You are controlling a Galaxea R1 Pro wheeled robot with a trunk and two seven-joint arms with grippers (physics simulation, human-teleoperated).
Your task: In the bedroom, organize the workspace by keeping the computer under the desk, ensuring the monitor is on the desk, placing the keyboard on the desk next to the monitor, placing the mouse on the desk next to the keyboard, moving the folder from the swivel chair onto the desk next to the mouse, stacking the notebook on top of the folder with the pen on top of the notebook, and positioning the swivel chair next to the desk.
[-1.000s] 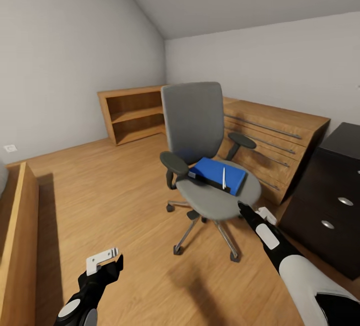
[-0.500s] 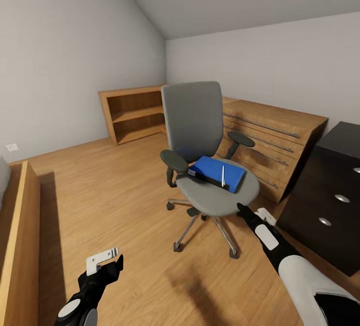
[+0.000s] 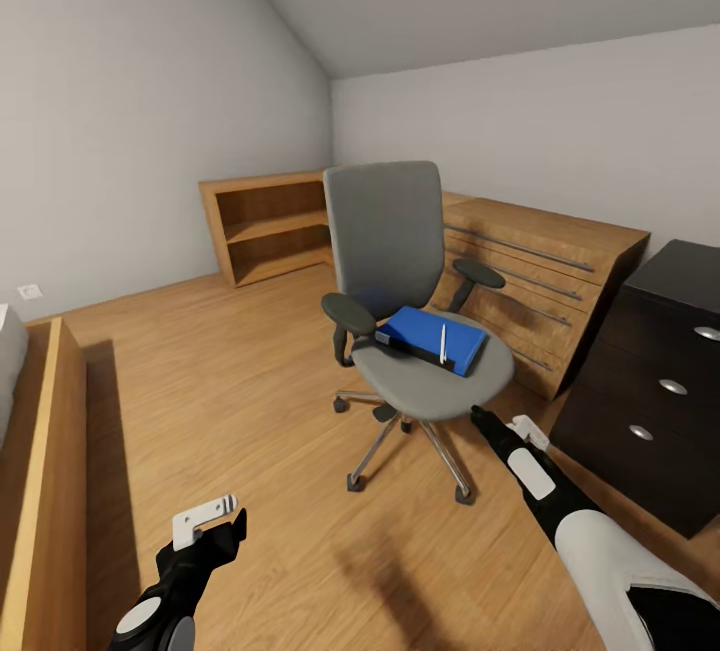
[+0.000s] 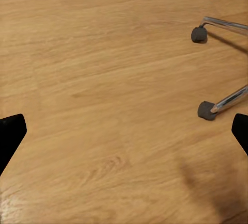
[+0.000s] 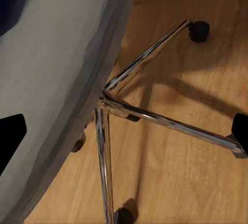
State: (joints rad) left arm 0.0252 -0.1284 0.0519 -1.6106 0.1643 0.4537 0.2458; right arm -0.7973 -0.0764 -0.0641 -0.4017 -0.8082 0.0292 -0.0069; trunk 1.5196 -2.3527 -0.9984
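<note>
The grey swivel chair (image 3: pixel 388 231) stands mid-room on its chrome base (image 3: pixel 410 446). On its seat lies a flat blue folder (image 3: pixel 425 336) with a black edge, and the white pen (image 3: pixel 443 343) lies on top. I cannot tell the notebook apart from the folder. My right gripper (image 3: pixel 500 423) is open, just off the seat's front right edge; its wrist view looks past the seat rim (image 5: pixel 57 79) at the chrome legs (image 5: pixel 144 113). My left gripper (image 3: pixel 222 521) hangs open over bare floor, left of the chair's castors (image 4: pixel 206 110). The desk's black drawer unit (image 3: pixel 660 371) stands at the right.
A low light-wood cabinet with long handles (image 3: pixel 540 281) sits behind the chair. An open wooden bookshelf (image 3: pixel 265 226) stands against the back left wall. A wooden bed frame (image 3: pixel 45 461) runs along the left edge. Wood floor (image 3: pixel 230 381) lies open between the bed and chair.
The whole view has drawn back a little, so the camera moved. The right gripper's tip now sits just below the seat edge instead of overlapping it. The left gripper is unchanged.
</note>
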